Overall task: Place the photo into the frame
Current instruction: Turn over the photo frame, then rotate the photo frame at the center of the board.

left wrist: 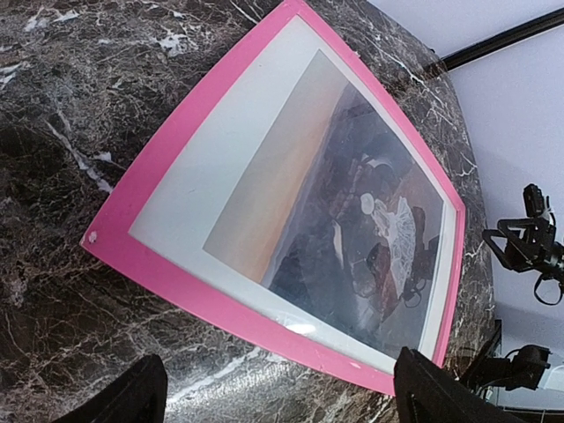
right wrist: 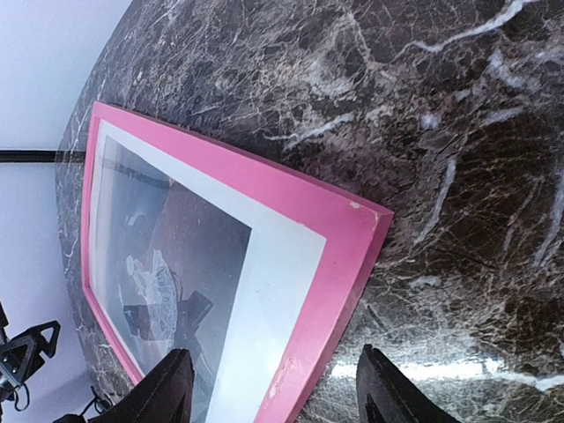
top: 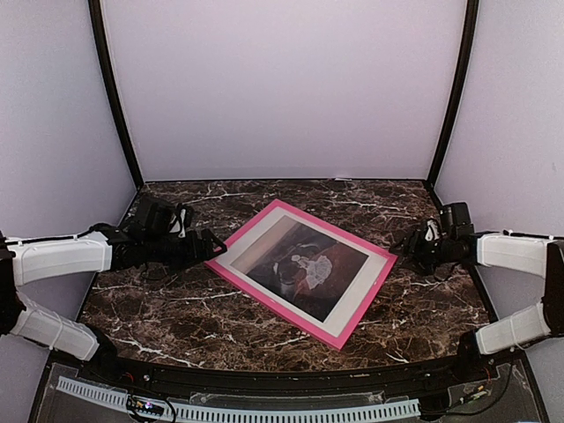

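The pink frame (top: 264, 293) lies flat, front up, turned diagonally in the middle of the marble table. The photo (top: 304, 267), white-bordered with a dark scene and a pale figure, sits inside it. The frame shows in the left wrist view (left wrist: 150, 264) with the photo (left wrist: 352, 211), and in the right wrist view (right wrist: 326, 256) with the photo (right wrist: 167, 264). My left gripper (top: 210, 245) is open and empty just off the frame's left corner. My right gripper (top: 407, 248) is open and empty just off the frame's right corner. Neither touches the frame.
The dark marble table (top: 176, 308) is walled by pale panels at the back and sides, with black corner posts (top: 115, 97). A white perforated rail (top: 264, 411) runs along the near edge.
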`<state>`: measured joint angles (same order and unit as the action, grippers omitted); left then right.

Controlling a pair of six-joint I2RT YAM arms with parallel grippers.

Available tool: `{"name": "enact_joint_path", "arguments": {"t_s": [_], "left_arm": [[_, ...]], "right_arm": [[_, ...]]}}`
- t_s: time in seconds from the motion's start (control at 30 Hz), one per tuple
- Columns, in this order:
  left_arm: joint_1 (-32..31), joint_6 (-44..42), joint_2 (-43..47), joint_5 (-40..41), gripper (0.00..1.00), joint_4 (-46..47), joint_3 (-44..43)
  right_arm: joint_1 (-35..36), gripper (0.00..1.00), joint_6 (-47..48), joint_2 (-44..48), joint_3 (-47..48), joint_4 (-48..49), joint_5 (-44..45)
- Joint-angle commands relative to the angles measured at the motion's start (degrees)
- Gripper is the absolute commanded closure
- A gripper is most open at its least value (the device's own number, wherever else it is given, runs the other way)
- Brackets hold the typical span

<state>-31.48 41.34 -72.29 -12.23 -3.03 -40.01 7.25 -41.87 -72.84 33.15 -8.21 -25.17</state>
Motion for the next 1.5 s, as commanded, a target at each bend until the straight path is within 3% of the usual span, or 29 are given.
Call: {"name": "enact_joint_path", "arguments": {"t_s": [0.0, 0.27, 0.57, 1.03, 1.3, 1.47], "left_arm": [[-1.4, 1.1, -0.9, 2.3, 0.08, 0.5, 0.3], [-5.3, 5.4, -5.4, 4.2, 0.08, 3.6, 1.6], [-8.8, 10.7, -14.3, 3.8, 0.08, 11.5, 1.7], [-10.1, 17.9, -21.1, 5.4, 0.07, 18.1, 1.7], [-5.9, 11.8, -27.0, 3.4, 0.08, 13.8, -7.7], [-2.4, 5.3, -31.3, 1.2, 0.08, 10.9, -16.5]], "right_arm": [[0.2, 0.35, 8.3, -0.2, 5.8, -4.5, 6.1], [0.2, 0.29, 21.3, -16.4, 21.3, -6.7, 4.4], [1.8, 0.27, 24.0, -26.5, 24.7, -5.7, -0.6], [9.6, 0.28, 20.0, -17.3, 9.8, -2.3, -2.4], [14.8, 0.29, 11.7, -4.8, -0.5, 0.9, -3.3], [17.7, 0.29, 11.0, -1.9, -4.1, 1.7, -5.8]]}}
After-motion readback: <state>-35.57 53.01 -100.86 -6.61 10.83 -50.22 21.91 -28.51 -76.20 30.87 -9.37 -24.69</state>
